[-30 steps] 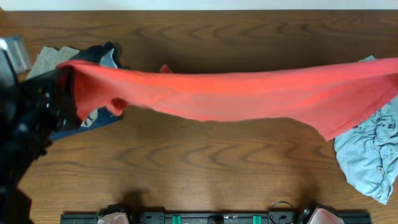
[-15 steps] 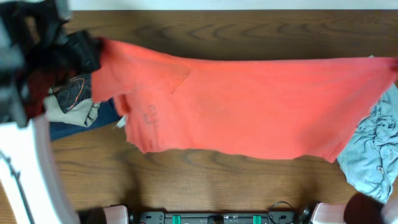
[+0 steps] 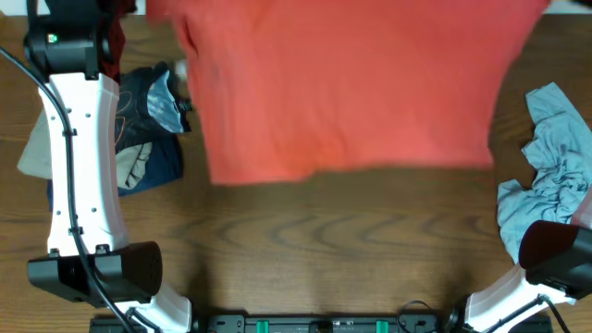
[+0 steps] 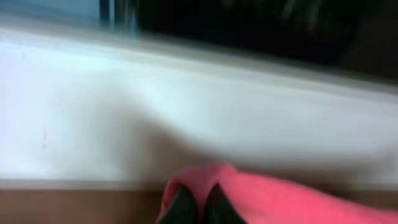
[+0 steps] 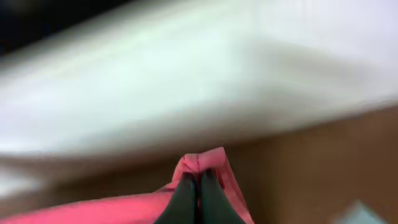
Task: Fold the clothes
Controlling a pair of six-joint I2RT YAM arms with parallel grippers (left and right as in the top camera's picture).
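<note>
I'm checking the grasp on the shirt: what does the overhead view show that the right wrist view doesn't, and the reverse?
Only the overhead shows the coral-red fabric T-shirt spread wide, the crumpled pale blue-grey shirt at the right, and a dark navy and beige clothes pile at the left. Only the right wrist shows the right tool, shut on a bunched corner of that T-shirt. Both show coral fabric and the brown wooden table.

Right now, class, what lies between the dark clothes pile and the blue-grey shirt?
The red T-shirt, spread wide, fills most of that stretch; bare table shows below it. The overhead view shows this.
</note>
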